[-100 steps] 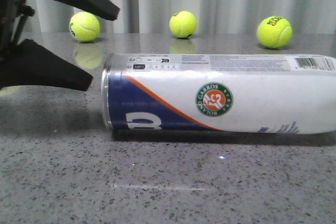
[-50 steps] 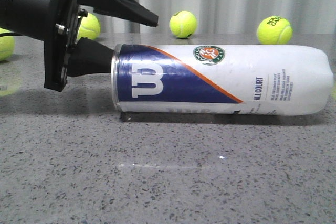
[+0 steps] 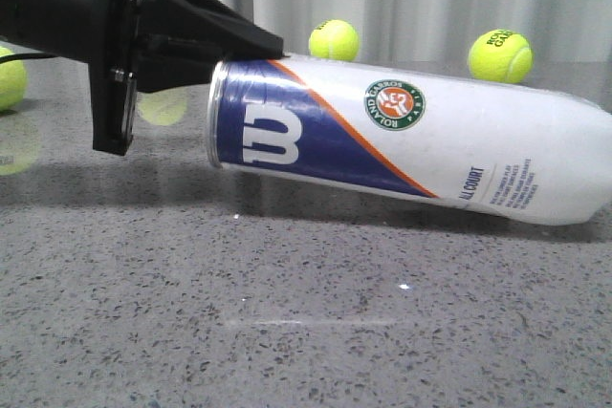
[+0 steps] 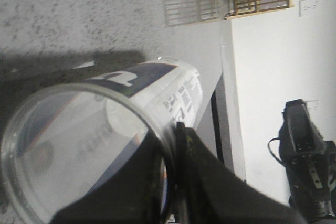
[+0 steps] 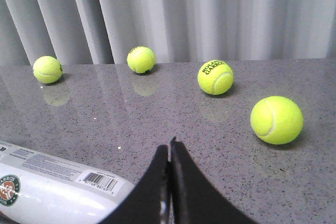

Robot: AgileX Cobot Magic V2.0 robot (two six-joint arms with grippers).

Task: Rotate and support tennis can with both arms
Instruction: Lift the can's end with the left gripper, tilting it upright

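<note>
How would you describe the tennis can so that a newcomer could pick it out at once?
On the grey speckled table, it is the long tube, tennis can, its metal-rimmed end raised by the black left gripper. Unlike the round yellow-green tennis balls behind, it carries a navy panel and white W.

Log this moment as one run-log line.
left end effector: shut on tennis can rim | can: rim end raised, far end on table | right end effector: shut, empty, beside can | phase: tilting

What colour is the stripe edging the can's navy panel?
Orange, a thin diagonal stripe on the tennis can; clearest in the front view.
</note>
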